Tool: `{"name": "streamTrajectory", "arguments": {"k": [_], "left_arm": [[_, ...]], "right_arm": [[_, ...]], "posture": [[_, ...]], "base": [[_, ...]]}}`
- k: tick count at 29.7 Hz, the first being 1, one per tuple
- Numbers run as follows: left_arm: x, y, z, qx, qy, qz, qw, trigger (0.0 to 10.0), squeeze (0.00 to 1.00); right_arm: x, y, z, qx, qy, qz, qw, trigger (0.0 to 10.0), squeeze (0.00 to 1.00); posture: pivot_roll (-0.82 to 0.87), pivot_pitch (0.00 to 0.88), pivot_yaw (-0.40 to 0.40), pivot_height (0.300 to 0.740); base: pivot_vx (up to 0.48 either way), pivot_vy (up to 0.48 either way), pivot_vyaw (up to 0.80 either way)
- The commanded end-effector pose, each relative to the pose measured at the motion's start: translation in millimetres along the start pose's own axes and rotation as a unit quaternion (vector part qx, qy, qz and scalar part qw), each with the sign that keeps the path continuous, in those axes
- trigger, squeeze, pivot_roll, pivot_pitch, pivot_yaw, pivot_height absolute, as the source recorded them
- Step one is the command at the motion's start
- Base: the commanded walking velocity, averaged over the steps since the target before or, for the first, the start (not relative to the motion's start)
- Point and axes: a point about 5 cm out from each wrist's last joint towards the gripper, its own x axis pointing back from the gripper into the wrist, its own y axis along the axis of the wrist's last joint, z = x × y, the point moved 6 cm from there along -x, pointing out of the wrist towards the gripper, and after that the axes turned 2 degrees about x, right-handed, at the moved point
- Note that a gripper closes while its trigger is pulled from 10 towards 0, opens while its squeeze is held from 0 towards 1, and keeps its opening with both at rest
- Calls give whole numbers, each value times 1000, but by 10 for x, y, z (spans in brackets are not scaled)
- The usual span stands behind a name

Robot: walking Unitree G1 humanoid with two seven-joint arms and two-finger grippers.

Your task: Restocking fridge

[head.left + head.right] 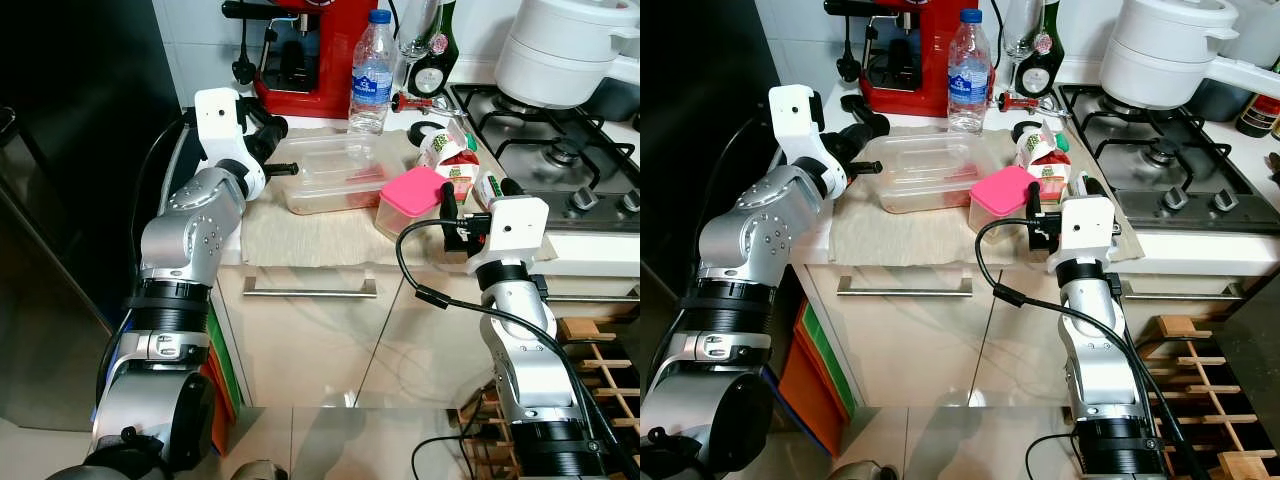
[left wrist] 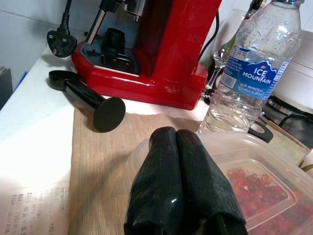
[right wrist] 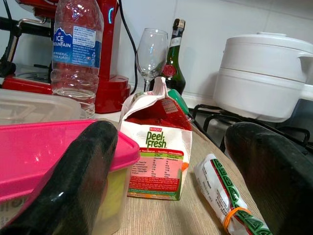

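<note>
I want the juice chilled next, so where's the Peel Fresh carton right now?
The Peel Fresh carton stands on the counter mat, right of the pink-lidded container, left of the hob, just ahead of the open right gripper.

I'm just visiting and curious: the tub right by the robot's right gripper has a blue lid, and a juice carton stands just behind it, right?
Not quite. The tub's lid is pink, not blue, as the right wrist view shows plainly. The rest holds: the tub sits by the right gripper, with the juice carton just behind it.
</note>
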Motion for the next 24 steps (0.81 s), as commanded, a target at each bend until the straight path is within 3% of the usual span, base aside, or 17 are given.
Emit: {"name": "streamTrajectory", "arguments": {"k": [1,24], "left_arm": [[-25,90,-40,-6,-3,-11,1000,3686,0],[-44,82,-47,-6,-3,-11,1000,3686,0]], "right_arm": [[-19,11,-47,1,-6,-1,1000,10000,0],[-32,0,-58,1,-6,-1,1000,10000,0]], "posture": [[106,0,9,740],[111,0,-1,740]], "base": [[0,0,0],[0,0,0]]}}
